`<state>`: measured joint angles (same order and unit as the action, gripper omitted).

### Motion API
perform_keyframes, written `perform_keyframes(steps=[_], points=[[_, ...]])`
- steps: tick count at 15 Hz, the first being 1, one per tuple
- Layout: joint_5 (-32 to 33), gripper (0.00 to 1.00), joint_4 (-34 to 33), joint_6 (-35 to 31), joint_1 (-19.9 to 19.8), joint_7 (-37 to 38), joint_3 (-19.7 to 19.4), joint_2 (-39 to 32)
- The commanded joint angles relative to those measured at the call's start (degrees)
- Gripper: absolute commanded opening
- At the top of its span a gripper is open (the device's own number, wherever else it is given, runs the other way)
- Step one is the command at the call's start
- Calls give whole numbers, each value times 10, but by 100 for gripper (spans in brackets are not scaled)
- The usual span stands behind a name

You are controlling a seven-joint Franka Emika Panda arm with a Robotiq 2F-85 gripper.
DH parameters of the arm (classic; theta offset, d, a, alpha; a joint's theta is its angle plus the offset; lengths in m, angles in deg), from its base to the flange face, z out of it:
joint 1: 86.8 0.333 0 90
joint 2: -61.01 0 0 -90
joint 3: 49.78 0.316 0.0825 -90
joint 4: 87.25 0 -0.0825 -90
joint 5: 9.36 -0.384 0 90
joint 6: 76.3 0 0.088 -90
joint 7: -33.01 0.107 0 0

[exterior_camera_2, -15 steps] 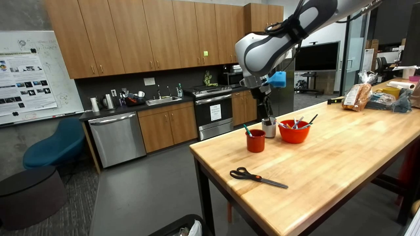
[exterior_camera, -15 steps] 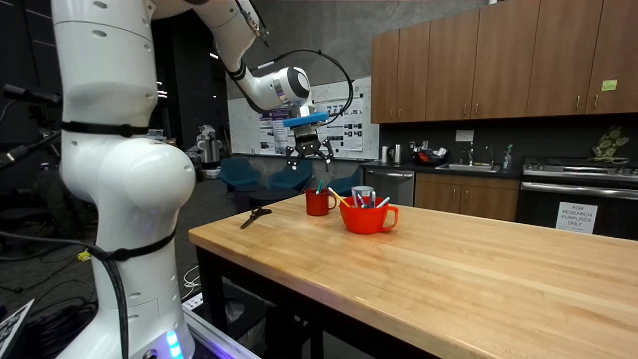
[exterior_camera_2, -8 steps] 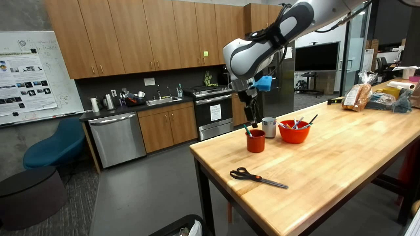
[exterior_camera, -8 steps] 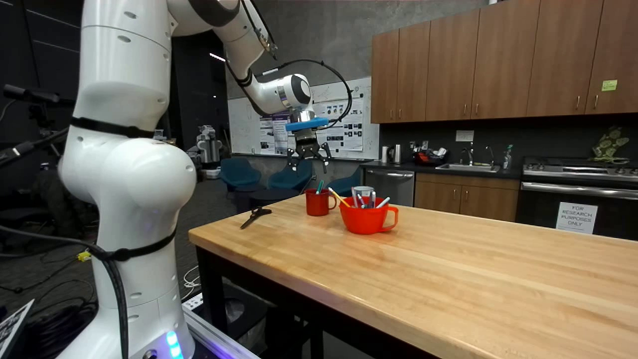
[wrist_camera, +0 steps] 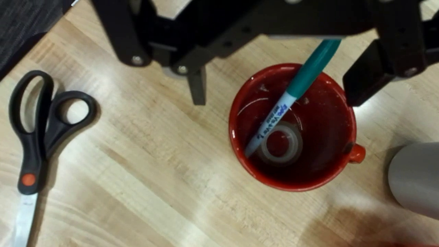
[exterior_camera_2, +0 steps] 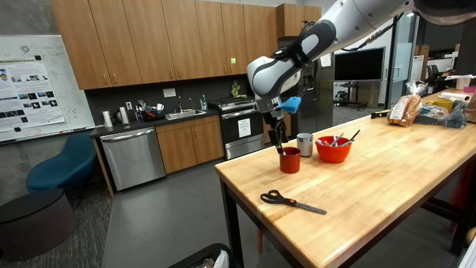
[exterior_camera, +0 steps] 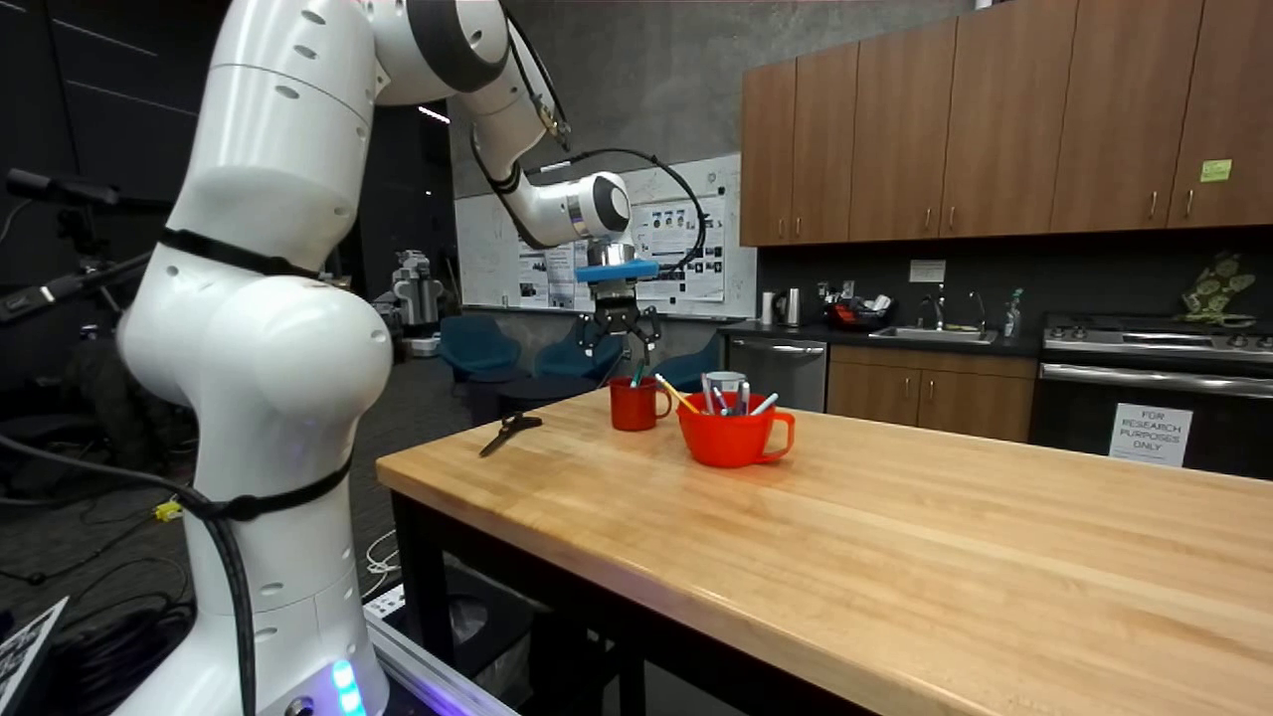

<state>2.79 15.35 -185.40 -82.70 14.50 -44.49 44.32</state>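
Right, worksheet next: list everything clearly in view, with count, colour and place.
table: one, light wood, foreground
mug: one, red, on the table
marker: one, green and white, in the mug
ring: one, pale, in the mug
bowl: one, red, on the table
pens: several, mixed colours, in the bowl
can: one, grey, near the bowl
scissors: one, black handles, on the table
bread: one bag, brown, on the table
bin: one, black, beside the table
cupboards: several, brown, background
oven: one, black and silver, background
dishwasher: one, silver, background
chairs: at least three, teal, background
whiteboard: one, white, background
screen: one, black, background
arm: one, white, over the table
gripper: one, black, open above the mug
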Motion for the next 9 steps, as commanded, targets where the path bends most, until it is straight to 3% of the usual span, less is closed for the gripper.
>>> perform_keyframes(steps=[1,3,4,6,9], points=[[-11,100,-33,-1,-1,3,0,-26],[-12,100,-42,-4,-1,3,0,-33],[-11,75,-45,-6,-1,3,0,-33],[-9,70,-46,-11,-1,5,-1,-35],[-8,45,-43,-15,-1,5,-2,-31]])
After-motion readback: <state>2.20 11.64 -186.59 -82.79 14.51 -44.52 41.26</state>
